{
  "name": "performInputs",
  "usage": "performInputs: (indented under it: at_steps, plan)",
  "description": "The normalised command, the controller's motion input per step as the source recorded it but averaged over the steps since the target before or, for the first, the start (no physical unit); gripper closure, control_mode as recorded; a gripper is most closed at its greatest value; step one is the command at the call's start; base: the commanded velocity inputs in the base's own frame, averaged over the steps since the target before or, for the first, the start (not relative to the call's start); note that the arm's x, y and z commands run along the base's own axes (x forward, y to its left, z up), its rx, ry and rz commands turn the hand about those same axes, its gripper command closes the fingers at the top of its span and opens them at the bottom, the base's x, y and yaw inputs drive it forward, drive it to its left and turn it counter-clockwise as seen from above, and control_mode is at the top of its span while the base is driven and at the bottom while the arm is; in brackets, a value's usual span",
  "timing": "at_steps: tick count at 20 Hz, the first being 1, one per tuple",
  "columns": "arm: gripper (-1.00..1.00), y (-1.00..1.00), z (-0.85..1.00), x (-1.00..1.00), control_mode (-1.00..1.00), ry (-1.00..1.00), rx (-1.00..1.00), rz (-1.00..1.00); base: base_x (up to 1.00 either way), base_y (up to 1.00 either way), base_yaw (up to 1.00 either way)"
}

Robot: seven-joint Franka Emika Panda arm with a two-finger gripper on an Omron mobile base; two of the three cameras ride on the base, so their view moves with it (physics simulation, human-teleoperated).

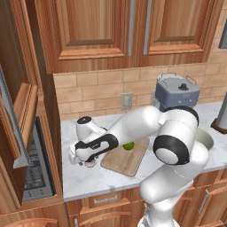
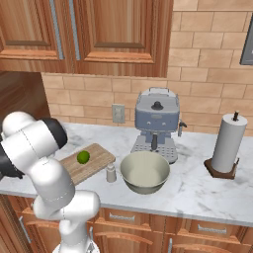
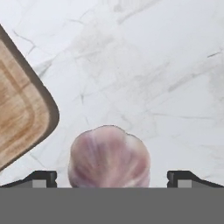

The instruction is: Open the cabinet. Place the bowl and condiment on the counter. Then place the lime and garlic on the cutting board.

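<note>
A ridged, pinkish garlic (image 3: pixel 109 156) bulb sits on veined white marble counter (image 3: pixel 144 65) at bottom centre, between the gripper (image 3: pixel 111 178)'s wide-apart jaws, untouched. The round green lime (image 2: pixel 83 157) rests on the rounded wooden cutting board (image 2: pixel 96 160); the cream-lined bowl (image 2: pixel 145 171) holds nothing.

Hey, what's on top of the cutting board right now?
The lime sits alone on the cutting board. The garlic lies on the counter beside the board, between the open gripper's fingertips. In the left base view the arm covers part of the board.
</note>
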Motion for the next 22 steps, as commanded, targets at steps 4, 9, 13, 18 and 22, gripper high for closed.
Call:
performInputs:
  at_steps: [4, 9, 13, 18, 22]
  plan:
    - [-1.0, -0.05, -0.09, -0.34, -1.0, -0.02, 0.0, 0.0, 0.0, 0.0, 0.0]
    - [-1.0, -0.02, -0.09, -0.14, -1.0, -0.03, 0.0, 0.0, 0.0, 0.0, 0.0]
    - [-1.0, 0.0, -0.08, 0.04, -1.0, -0.06, 0.02, 0.0, 0.0, 0.0, 0.0]
    - [-1.0, -0.04, -0.13, 0.09, -1.0, -0.07, 0.04, 0.0, 0.0, 0.0, 0.0]
    - [-1.0, -0.15, -0.21, 0.0, -1.0, 0.0, 0.03, 0.0, 0.0, 0.0, 0.0]
